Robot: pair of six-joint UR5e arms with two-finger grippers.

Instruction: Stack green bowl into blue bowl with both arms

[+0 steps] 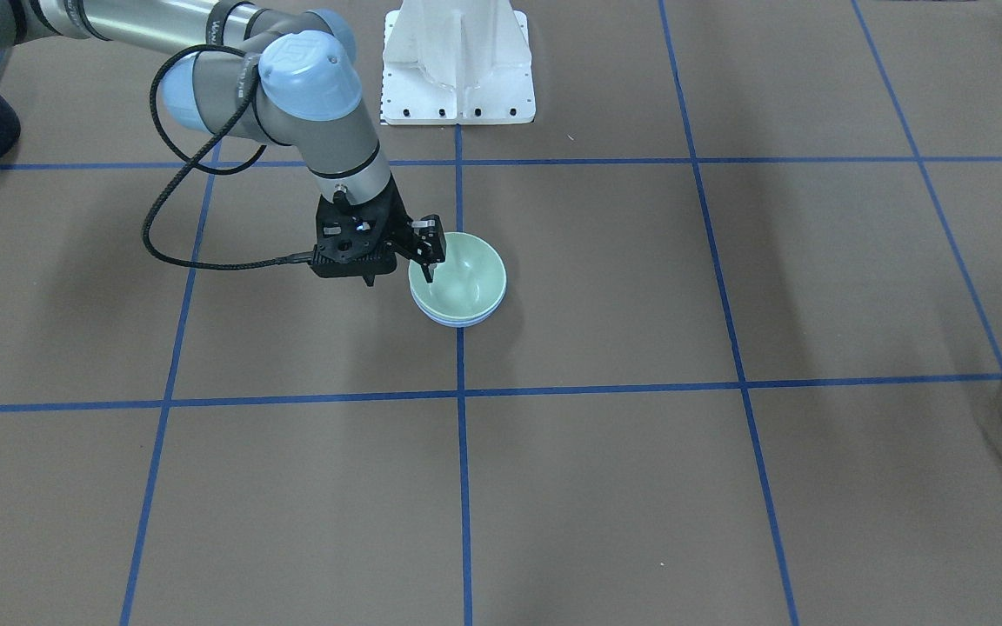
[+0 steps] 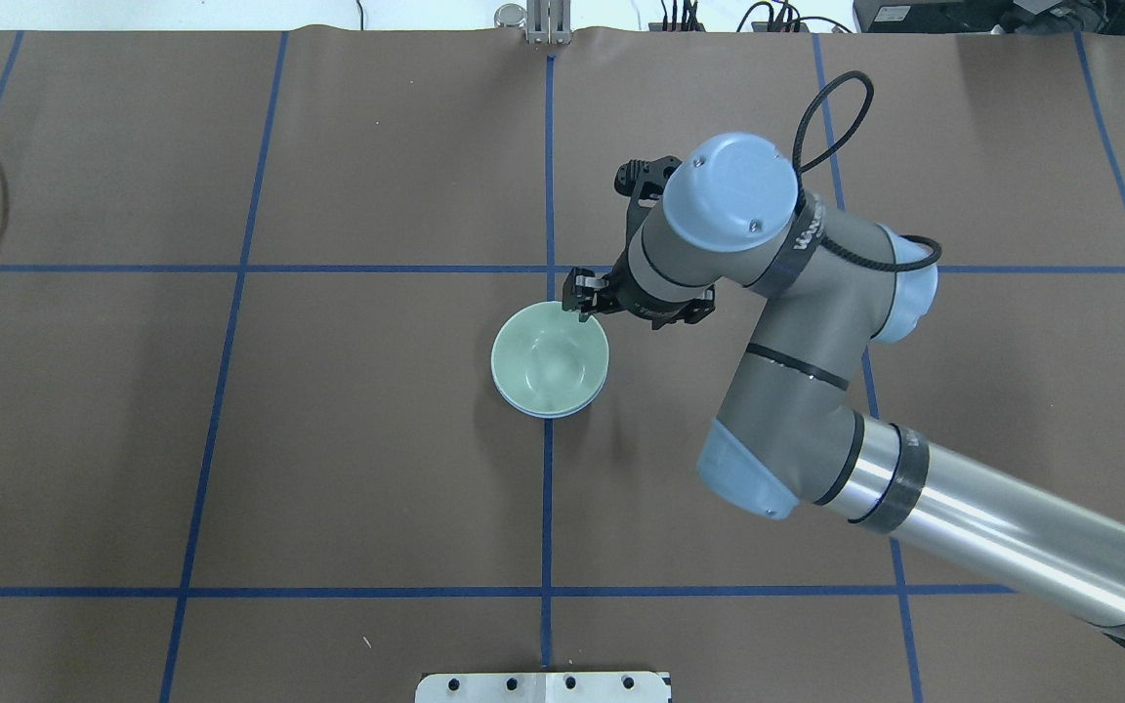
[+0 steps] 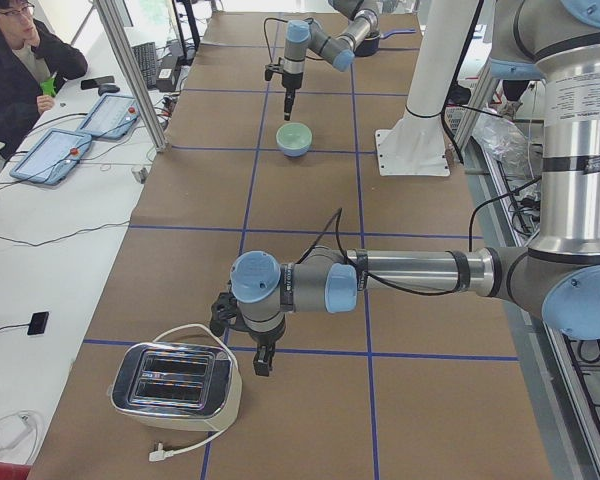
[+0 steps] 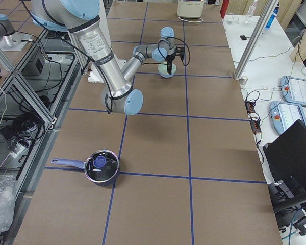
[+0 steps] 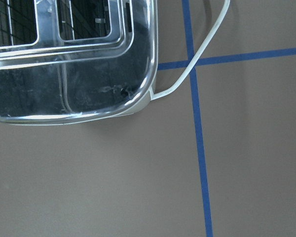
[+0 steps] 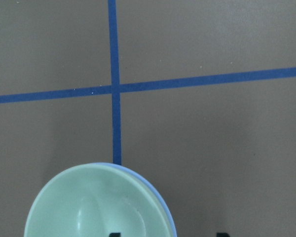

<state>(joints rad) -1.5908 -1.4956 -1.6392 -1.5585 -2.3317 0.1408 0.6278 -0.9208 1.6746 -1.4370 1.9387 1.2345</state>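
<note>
The green bowl (image 1: 464, 280) sits nested inside the blue bowl (image 1: 457, 321) at the table's middle, on a blue tape line. Only a thin blue rim shows under it. The stack also shows in the overhead view, green bowl (image 2: 549, 357) in blue bowl (image 2: 555, 414), and in the right wrist view, green bowl (image 6: 89, 207) in blue bowl (image 6: 166, 213). My right gripper (image 1: 428, 261) is open above the green bowl's rim, one finger over the inside and one outside, holding nothing. My left gripper (image 3: 250, 350) hangs far away beside a toaster; it is open.
A chrome toaster (image 3: 175, 390) with a white cord stands at the table's left end, right under the left wrist camera (image 5: 64, 59). A dark pot (image 4: 101, 166) sits at the right end. The white pedestal base (image 1: 457, 61) stands behind the bowls. An operator (image 3: 20, 50) sits beside the table.
</note>
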